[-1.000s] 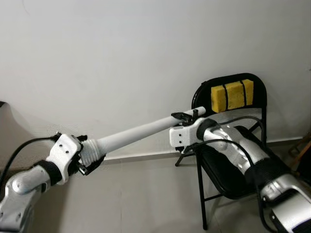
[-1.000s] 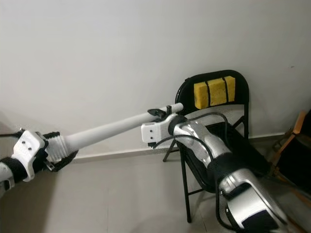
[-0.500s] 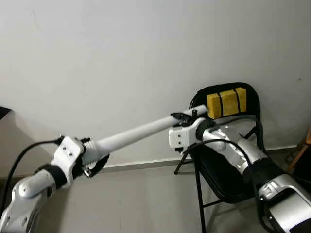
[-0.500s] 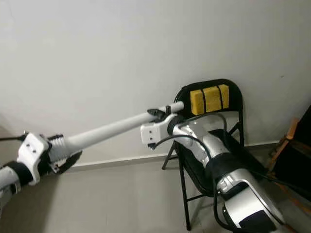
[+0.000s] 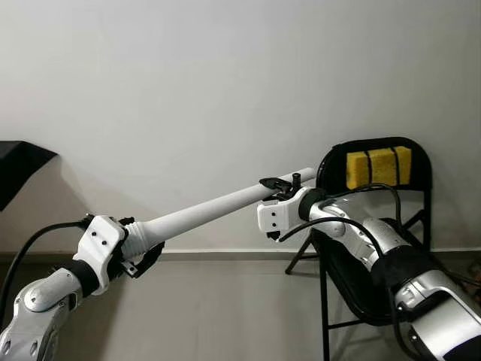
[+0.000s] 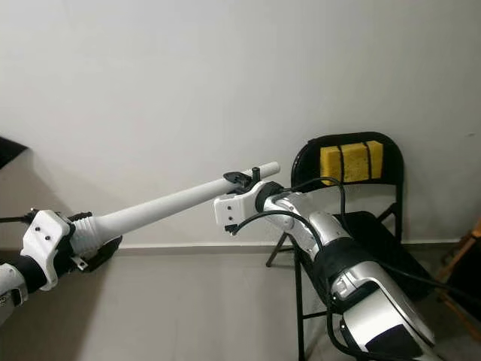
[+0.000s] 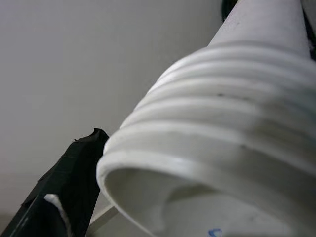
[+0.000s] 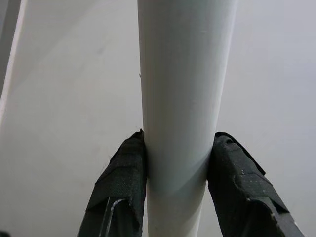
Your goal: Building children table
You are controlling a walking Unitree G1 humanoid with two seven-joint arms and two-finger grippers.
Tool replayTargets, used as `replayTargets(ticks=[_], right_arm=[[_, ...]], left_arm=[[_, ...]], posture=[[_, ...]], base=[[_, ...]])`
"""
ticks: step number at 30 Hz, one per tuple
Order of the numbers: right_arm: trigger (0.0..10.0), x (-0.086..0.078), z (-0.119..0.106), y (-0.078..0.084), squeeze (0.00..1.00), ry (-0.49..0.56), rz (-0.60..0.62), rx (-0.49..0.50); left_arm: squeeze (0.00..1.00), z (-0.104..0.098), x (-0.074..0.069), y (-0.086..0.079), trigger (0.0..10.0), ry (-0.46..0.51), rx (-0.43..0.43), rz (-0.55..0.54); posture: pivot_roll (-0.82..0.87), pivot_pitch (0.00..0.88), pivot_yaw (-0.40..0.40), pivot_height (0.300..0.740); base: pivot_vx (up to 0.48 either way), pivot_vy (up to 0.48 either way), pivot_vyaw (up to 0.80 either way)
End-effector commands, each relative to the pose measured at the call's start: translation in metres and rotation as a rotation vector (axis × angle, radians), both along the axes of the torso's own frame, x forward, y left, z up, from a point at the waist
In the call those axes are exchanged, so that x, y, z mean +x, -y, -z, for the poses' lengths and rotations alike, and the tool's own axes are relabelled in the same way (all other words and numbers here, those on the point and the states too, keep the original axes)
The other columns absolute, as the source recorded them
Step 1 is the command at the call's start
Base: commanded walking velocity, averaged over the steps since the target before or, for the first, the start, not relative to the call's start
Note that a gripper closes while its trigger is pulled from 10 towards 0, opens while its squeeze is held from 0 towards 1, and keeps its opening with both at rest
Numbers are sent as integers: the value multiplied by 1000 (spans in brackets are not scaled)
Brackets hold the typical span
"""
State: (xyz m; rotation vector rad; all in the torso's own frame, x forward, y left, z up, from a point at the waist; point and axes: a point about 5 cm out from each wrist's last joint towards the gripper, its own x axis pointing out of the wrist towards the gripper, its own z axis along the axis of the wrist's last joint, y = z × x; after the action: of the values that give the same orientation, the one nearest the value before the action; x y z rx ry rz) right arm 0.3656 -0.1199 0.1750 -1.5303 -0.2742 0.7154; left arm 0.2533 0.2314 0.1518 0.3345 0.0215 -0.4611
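The left gripper (image 5: 141,252) is pinching the white table leg's (image 5: 218,207) ribbed end. The right gripper (image 8: 180,190) is clamping its shaft, likely steadying it for carrying.

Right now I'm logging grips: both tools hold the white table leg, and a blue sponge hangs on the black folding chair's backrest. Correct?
Not quite: the sponge is yellow, as the left eye view shows. Both the left tool and right tool do hold the white table leg, beside the black folding chair.
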Motion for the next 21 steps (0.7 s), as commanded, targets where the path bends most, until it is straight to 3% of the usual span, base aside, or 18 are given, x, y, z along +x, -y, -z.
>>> replayTargets(ticks=[1, 21], right_arm=[[0, -11, 1, -27, 0, 8, -156, -13], [0, -19, 0, -46, 0, 13, -291, -44]], left_arm=[[0, -6, 3, 12, 10000, 28, -16, 38], [0, -26, 5, 6, 10000, 30, 77, 132]], posture=[[-74, 0, -24, 740], [-68, 0, -35, 740]], base=[[0, 0, 556], [0, 0, 566]])
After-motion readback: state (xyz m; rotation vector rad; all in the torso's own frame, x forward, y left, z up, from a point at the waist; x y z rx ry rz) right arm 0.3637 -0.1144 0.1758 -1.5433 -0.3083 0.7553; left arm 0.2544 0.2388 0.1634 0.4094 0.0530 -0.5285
